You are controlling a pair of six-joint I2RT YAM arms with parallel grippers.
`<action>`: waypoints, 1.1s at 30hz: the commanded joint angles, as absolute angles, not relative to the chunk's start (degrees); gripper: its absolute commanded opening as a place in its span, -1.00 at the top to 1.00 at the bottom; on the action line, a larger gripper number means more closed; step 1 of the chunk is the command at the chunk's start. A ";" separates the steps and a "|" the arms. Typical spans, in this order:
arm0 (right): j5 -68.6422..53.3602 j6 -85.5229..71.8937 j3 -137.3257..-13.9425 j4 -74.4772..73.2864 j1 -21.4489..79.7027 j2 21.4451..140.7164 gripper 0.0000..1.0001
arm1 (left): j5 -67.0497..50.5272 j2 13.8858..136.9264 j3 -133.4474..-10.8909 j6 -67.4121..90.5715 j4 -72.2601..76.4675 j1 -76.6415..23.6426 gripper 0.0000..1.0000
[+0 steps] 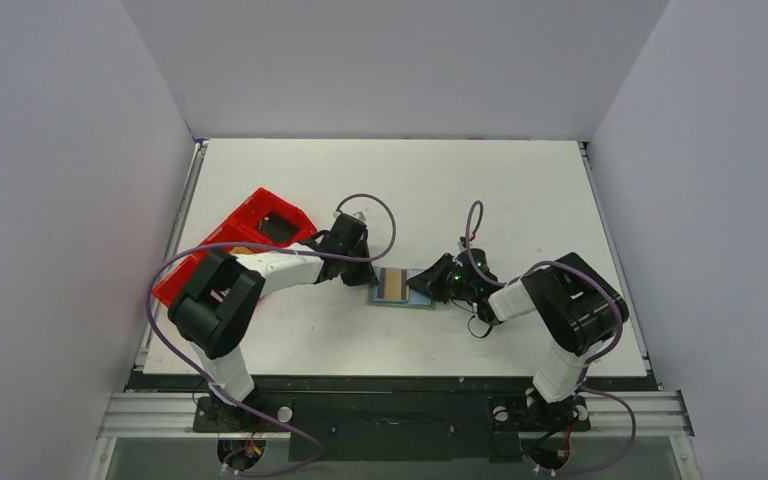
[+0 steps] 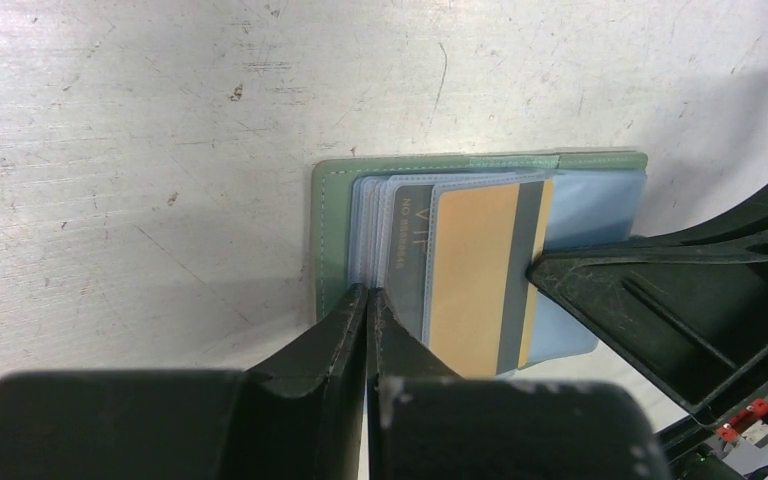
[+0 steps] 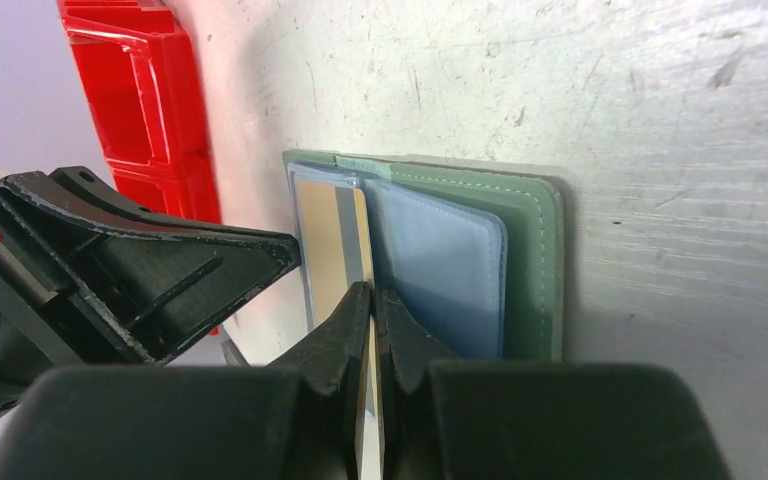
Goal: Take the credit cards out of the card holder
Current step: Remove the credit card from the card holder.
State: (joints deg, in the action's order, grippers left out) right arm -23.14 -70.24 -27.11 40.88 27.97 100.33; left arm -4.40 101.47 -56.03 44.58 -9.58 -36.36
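The grey-green card holder (image 1: 422, 300) lies open on the table between both arms. In the left wrist view its green cover (image 2: 330, 230) holds clear sleeves with a grey-blue card (image 2: 408, 250) and the tan-gold card (image 2: 475, 280) on top. My left gripper (image 2: 368, 295) is shut on the near edge of the sleeve stack, by the holder's left side. My right gripper (image 3: 372, 292) is shut on the edge of the tan-gold card (image 3: 325, 240), next to the holder's light-blue pocket (image 3: 440, 270). From above, the left gripper (image 1: 368, 280) and right gripper (image 1: 422, 284) face each other across the holder.
A long red plastic tray (image 1: 250, 235) lies at the left, behind the left arm, and shows in the right wrist view (image 3: 145, 100). White walls enclose the table on three sides. Purple cables loop over both arms.
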 commanded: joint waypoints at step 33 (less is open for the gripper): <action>-27.84 -75.73 -23.43 57.35 26.99 105.84 0.70 | -1.84 106.70 -53.30 42.89 -17.31 -37.14 1.00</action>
